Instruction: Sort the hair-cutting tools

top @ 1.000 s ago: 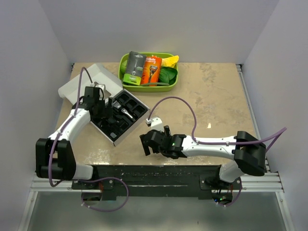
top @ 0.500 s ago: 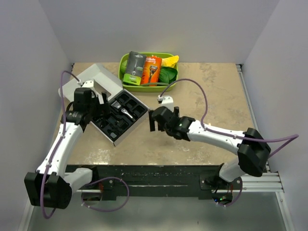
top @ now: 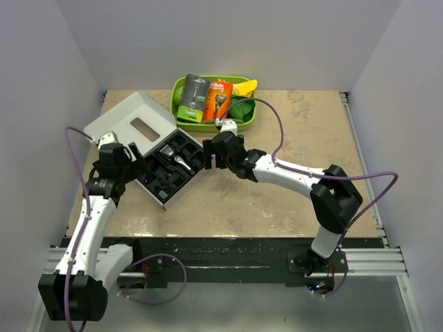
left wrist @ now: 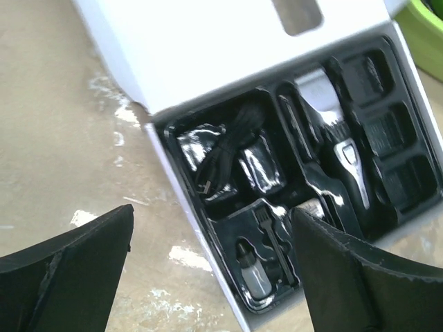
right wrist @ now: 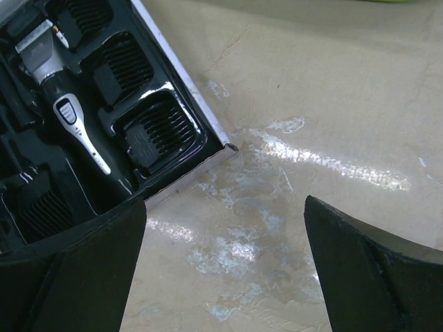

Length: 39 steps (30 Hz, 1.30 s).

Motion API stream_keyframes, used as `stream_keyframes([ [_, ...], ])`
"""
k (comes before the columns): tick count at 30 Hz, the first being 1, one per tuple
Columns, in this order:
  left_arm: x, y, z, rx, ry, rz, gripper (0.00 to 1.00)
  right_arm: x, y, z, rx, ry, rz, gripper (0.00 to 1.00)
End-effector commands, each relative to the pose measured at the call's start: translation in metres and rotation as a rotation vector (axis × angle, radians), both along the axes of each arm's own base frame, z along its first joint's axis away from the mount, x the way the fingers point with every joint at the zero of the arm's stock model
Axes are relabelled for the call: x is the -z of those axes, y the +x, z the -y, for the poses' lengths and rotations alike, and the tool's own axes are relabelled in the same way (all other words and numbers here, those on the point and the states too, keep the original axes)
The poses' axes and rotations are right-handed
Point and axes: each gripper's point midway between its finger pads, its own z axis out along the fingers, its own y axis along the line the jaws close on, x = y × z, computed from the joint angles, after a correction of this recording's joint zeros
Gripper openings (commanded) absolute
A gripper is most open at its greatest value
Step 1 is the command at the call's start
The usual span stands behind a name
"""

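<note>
- I'm watching the left gripper [top: 140, 168] hovering at the 9 o'clock edge of the open case [left wrist: 180, 194], jaws spread fully, gripping nothing.
- The right gripper [top: 210, 153] is hanging at the case's 3 o'clock corner, jaws also fully apart and carrying nothing.
- The clipper [right wrist: 61, 104] is lying in the middle slot of the case's black tray, with neither gripper touching it.
- A guide comb [right wrist: 160, 130] is sitting in the corner compartment nearest the right gripper.
- The lid [top: 128, 123] is lying open toward 11 o'clock.
- The green bin [top: 246, 122] is sitting at the table's 12 o'clock, holding the orange razor pack [top: 218, 100] and the grey-green razor pack [top: 192, 98].
</note>
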Motion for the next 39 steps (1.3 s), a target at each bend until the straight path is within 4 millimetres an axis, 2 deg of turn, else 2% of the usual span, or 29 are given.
stream_keyframes([
  [1,0.005,0.006,-0.042,-0.202,-0.046,0.036,0.99,-0.031,0.012,-0.023,-0.065,0.091,0.063,0.99],
  [7,0.028,0.002,-0.09,-0.389,-0.127,-0.006,0.99,-0.024,0.004,-0.019,-0.085,0.092,0.055,0.99],
  [16,0.053,0.004,-0.126,-0.556,-0.315,0.022,0.99,-0.015,-0.006,-0.013,-0.108,0.084,0.047,0.98],
  [18,0.056,0.007,-0.13,-0.56,-0.32,0.023,0.99,-0.013,-0.007,-0.013,-0.115,0.09,0.048,0.98],
  [23,0.058,0.011,-0.131,-0.577,-0.345,0.046,0.99,0.007,-0.015,-0.015,-0.138,0.097,0.009,0.99],
  [25,0.067,0.012,-0.132,-0.597,-0.357,0.031,0.99,0.013,-0.018,-0.017,-0.152,0.097,-0.01,0.98],
  [36,0.108,0.022,-0.137,-0.651,-0.411,-0.025,0.99,0.0,-0.02,-0.019,-0.16,0.154,0.025,0.98],
  [38,0.109,0.026,-0.139,-0.643,-0.41,-0.009,0.95,-0.001,-0.022,-0.02,-0.165,0.168,0.022,0.97],
  [39,0.113,0.026,-0.137,-0.639,-0.417,-0.015,0.86,-0.001,-0.023,-0.022,-0.173,0.179,0.022,0.96],
])
